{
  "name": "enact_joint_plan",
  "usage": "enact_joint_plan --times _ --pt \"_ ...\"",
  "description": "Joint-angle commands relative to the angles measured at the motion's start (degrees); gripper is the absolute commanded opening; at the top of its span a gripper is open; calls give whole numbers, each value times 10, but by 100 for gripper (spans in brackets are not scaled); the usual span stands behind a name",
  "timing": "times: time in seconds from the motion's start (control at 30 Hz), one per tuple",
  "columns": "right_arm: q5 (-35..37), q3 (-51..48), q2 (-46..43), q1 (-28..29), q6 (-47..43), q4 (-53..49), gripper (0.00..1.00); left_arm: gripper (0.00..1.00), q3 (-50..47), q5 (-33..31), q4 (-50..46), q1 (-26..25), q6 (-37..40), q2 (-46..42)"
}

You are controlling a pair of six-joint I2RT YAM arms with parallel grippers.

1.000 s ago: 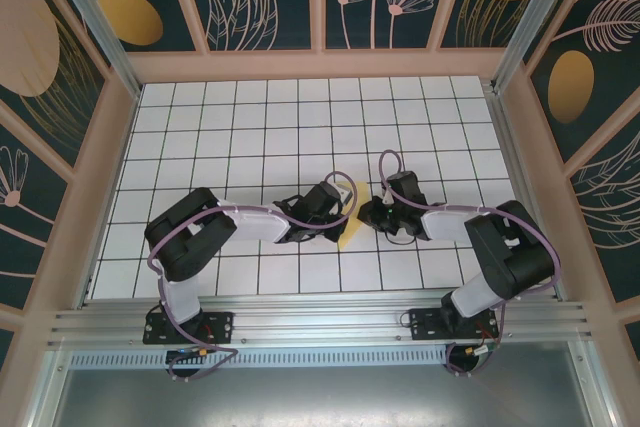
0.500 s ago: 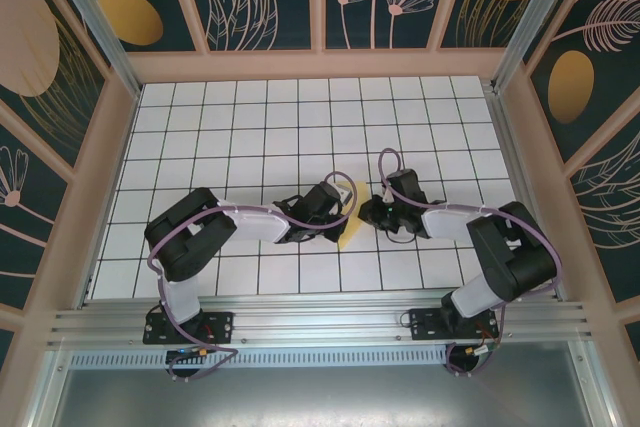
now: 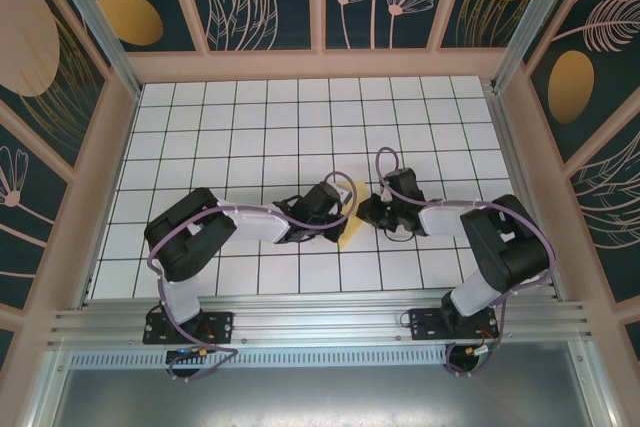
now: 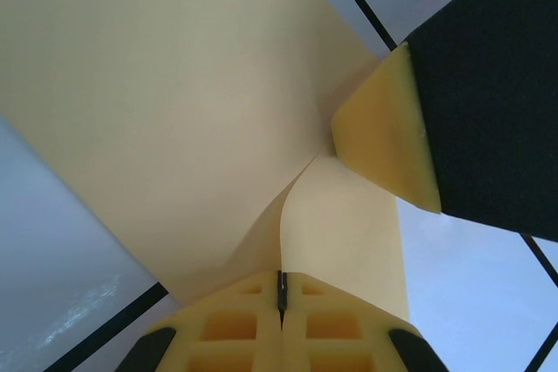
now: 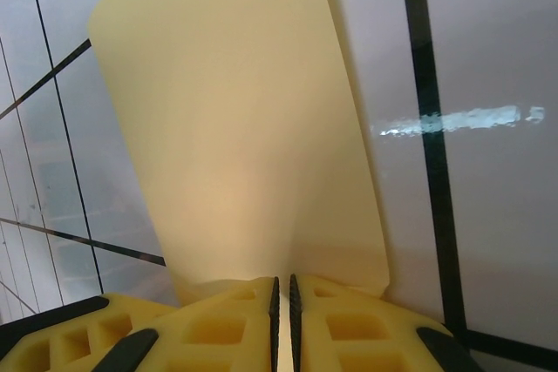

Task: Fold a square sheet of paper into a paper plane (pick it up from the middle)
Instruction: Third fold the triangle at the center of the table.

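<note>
The pale-yellow sheet of paper (image 3: 346, 236) is held just above the grid table between both grippers, and the arms hide most of it. In the left wrist view the paper (image 4: 174, 102) bends along a curved crease that runs into my left gripper (image 4: 281, 289), which is shut on it. The right gripper's yellow pad (image 4: 384, 141) presses the paper from the upper right. In the right wrist view the paper (image 5: 235, 128) rises from my right gripper (image 5: 282, 289), part open at its lower edge. From above, the left gripper (image 3: 338, 215) and right gripper (image 3: 366, 213) nearly touch. Whether the paper has a plane's dart shape I cannot tell.
The white grid table (image 3: 300, 127) stretches behind the grippers. Wooden frame walls (image 3: 320, 65) and aluminium posts close it in on three sides. A metal rail (image 3: 320, 322) carries the arm bases at the near edge.
The right gripper has edged slightly up and left toward the paper. The left arm and the paper look unmoved.
</note>
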Motion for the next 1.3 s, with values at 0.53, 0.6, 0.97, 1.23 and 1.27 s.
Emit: enact_joint_plan --times 0.53,0.6,0.97,1.23,1.27 --pt "2 6 -62 -2 -4 -25 16 0 -15 -6 -74 -4 4 6" --pt "-6 9 -53 -2 0 -17 16 0 -14 -7 -74 -4 5 7" --pt "6 6 19 -8 -15 -11 15 5 -10 -5 -77 -3 2 -6" --pt "-7 12 -38 -7 -14 -35 16 40 27 -42 -115 -4 -35 -73" --pt "-11 17 -45 -7 -15 -40 16 41 27 -45 -117 -3 -42 -84"
